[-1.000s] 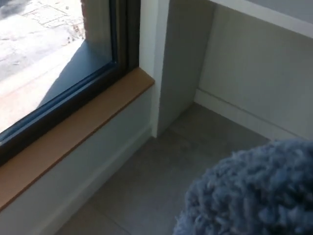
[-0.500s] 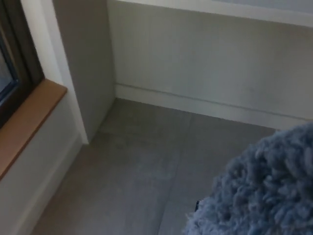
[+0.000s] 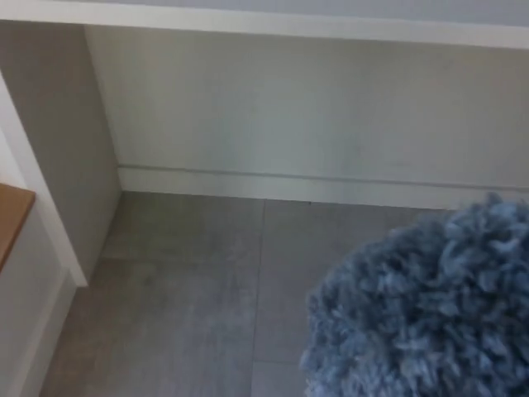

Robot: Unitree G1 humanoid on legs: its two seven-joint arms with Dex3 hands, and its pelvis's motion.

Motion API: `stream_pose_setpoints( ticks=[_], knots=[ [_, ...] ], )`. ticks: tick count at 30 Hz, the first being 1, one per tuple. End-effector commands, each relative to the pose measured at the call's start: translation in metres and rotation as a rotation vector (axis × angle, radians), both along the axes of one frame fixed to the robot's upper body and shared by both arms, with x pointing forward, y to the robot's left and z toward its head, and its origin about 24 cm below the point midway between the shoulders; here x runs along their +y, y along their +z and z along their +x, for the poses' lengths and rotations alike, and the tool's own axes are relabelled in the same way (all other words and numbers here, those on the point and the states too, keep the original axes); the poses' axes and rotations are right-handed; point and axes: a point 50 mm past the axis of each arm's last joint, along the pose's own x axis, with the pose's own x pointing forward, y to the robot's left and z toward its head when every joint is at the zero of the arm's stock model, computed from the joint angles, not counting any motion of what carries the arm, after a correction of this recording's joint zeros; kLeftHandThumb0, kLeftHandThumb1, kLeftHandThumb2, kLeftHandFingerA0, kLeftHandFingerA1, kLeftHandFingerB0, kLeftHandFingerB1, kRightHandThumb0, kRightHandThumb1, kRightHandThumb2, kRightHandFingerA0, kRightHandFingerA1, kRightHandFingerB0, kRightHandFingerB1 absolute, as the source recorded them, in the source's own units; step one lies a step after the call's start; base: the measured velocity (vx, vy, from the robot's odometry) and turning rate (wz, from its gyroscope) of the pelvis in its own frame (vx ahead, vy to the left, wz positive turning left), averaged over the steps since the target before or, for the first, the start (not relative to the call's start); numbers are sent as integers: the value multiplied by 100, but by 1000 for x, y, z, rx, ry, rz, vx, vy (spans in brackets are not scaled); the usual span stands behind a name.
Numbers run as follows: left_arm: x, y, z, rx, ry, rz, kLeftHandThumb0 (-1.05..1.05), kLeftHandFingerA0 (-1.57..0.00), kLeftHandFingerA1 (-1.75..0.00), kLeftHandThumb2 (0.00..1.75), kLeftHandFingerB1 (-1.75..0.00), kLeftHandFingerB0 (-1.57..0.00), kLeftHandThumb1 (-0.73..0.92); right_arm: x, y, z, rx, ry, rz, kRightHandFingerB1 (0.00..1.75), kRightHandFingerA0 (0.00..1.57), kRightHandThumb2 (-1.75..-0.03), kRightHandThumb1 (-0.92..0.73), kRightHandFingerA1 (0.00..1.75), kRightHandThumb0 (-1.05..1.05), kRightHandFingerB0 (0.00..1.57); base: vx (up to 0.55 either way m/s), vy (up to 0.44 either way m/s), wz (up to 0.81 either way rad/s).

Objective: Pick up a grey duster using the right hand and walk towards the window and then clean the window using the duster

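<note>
The grey-blue fluffy duster (image 3: 430,310) fills the lower right corner of the head view, its shaggy head close to the camera. No hand shows anywhere in the frame; whatever holds the duster is hidden behind or below it. The window glass is out of the picture. Only the tip of the wooden window sill (image 3: 12,217) remains at the left edge.
A white wall (image 3: 314,116) with a skirting board (image 3: 281,187) runs across the back, under a white ledge (image 3: 264,23) at the top. A white corner pillar (image 3: 50,165) stands at the left. Grey floor tiles (image 3: 190,298) lie below.
The camera has swung to the right: the window and most of the sill have slid out of the left side, and the white wall now fills the view. The duster stays lower right.
</note>
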Motion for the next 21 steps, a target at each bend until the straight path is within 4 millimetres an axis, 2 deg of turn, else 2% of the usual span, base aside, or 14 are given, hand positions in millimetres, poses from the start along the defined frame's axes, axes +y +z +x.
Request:
stream_pose_setpoints(
  ticks=[1,2,3,5,7,8,11,12,13,14,15,20,21],
  knots=[
    [1,2,-1,-19,11,32,-13,-93,-121,93,-97,-85,61,-2,-2,-1,-9,-10,15,175,101,-124,-62,175,-32,82,172,112,-14],
    [1,2,-2,-16,11,28,-15,-92,-122,86,-96,-80,66,-3,-8,-1,9,-18,0,175,103,-125,-62,175,-34,83,208,67,-10],
    [2,2,-2,-10,8,30,-16,-93,-121,84,-95,-81,66,-3,-11,-2,19,-21,-10,175,103,-133,-57,175,-33,84,242,29,-20],
    [3,2,-2,-11,4,34,-13,-94,-122,90,-98,-83,63,-4,-16,-2,27,-22,-32,175,103,-137,-56,175,-32,84,232,-27,-6],
    [2,2,-3,-11,5,34,-13,-93,-122,89,-97,-82,64,-5,-19,-2,28,-27,-51,175,102,-137,-56,175,-31,85,182,-77,-8],
    [1,2,-2,-10,3,36,-13,-91,-122,88,-95,-81,65,-5,-22,-2,40,-26,-63,175,104,-129,-60,175,-34,85,303,-117,-10],
    [1,2,-2,-10,3,37,-13,-91,-122,88,-95,-81,65,-5,-23,-2,39,-26,-65,175,104,-129,-60,175,-34,85,291,-290,1],
    [2,2,-2,-11,2,36,-15,-91,-120,85,-93,-80,67,-6,-25,-2,47,-27,-79,175,108,-138,-57,175,-33,86,273,-344,-17],
    [2,2,-2,-11,2,35,-15,-91,-120,85,-93,-80,67,-7,-28,-2,58,-28,-100,175,108,-138,-57,175,-33,86,138,-184,-19],
    [2,2,-2,-11,2,35,-15,-91,-120,85,-93,-80,67,-7,-28,-2,58,-28,-100,175,108,-138,-57,175,-33,86,126,-82,-10],
    [2,2,-1,-14,5,33,-13,-95,-121,89,-96,-83,63,-7,-28,-2,55,-30,-110,175,117,-136,-62,175,-35,93,139,-37,-25],
    [3,2,-1,-24,11,29,-14,-95,-119,90,-96,-83,62,-6,-28,-2,50,-31,-121,175,116,-136,-61,175,-33,93,159,34,-27],
    [3,2,-1,-21,13,32,-16,-96,-119,85,-93,-83,63,-6,-28,-2,46,-24,-126,175,115,-136,-62,175,-33,91,202,130,-21]
  ],
)
